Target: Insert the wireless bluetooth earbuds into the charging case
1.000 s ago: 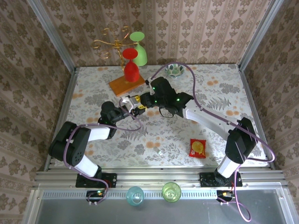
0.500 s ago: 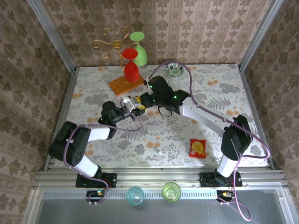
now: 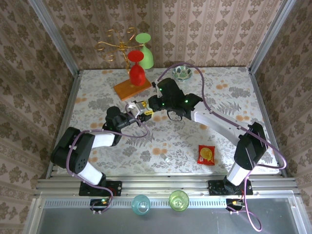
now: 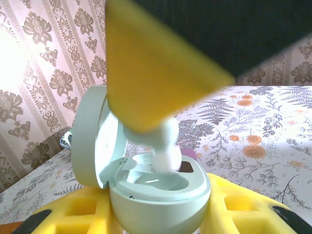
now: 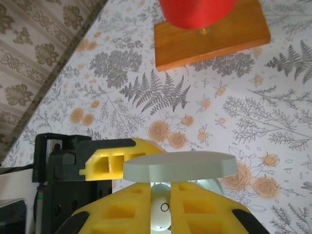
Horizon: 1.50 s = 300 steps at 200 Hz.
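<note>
- Two hands meet over the counter (image 3: 229, 83), a little left of its middle; the left hand (image 3: 132, 109) reaches in from the left, the right hand (image 5: 165, 191) from the right.
- Left hand: yellow fingers (image 4: 241, 209) clamped on either side of the mint case (image 4: 161, 195); the case sits upright between them, its lid (image 4: 90, 139) swung open to the left in the left wrist view.
- Right hand: fingers pressed together on a pale earbud (image 4: 165, 153); the earbud hangs at the mouth of the case, over one well; whether it is seated I cannot tell.
- From the right wrist the lid shows edge-on, just above the pinched earbud.
- Beyond the hands: a red glass (image 3: 136, 70) hangs upside down over a wooden block (image 3: 127, 90); a green glass (image 3: 145, 48) is beside a gold rack (image 3: 114, 44); a small bowl (image 3: 182, 73) sits further right.
- One red packet (image 3: 206, 154) lies flat near the right arm's base, well apart from the hands.
</note>
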Motion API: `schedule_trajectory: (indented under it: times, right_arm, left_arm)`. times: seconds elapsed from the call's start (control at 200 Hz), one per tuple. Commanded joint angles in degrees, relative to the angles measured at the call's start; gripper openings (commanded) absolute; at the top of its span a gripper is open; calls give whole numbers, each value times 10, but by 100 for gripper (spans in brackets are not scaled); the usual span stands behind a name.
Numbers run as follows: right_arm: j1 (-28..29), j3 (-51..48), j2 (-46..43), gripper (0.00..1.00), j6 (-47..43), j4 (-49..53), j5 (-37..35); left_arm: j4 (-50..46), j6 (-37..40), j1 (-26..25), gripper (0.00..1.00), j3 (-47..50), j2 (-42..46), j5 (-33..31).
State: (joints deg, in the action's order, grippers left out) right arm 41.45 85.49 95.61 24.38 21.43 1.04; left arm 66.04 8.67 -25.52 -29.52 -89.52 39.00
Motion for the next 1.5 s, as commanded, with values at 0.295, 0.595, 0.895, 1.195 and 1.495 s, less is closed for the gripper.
schedule_trajectory:
  times: [0.295, 0.595, 0.895, 1.195, 1.495]
  right_arm:
    - [-14, -20, -32, 13, -14, -2, -9]
    - [-18, -37, -29, 13, -15, -6, -9]
    - [-19, -47, -28, 13, -18, -22, -4]
    - [-19, -49, -35, 22, -60, -28, 35]
    - [-22, -52, -60, 44, -63, -30, 12]
  left_arm:
    - [33, -34, 4, 18, 3, 6, 43]
    - [66, -82, 13, 18, 3, 6, 48]
    - [67, -93, 14, 18, 1, 10, 56]
    - [70, -110, 15, 18, -4, 12, 55]
    - [71, -117, 15, 18, -5, 13, 60]
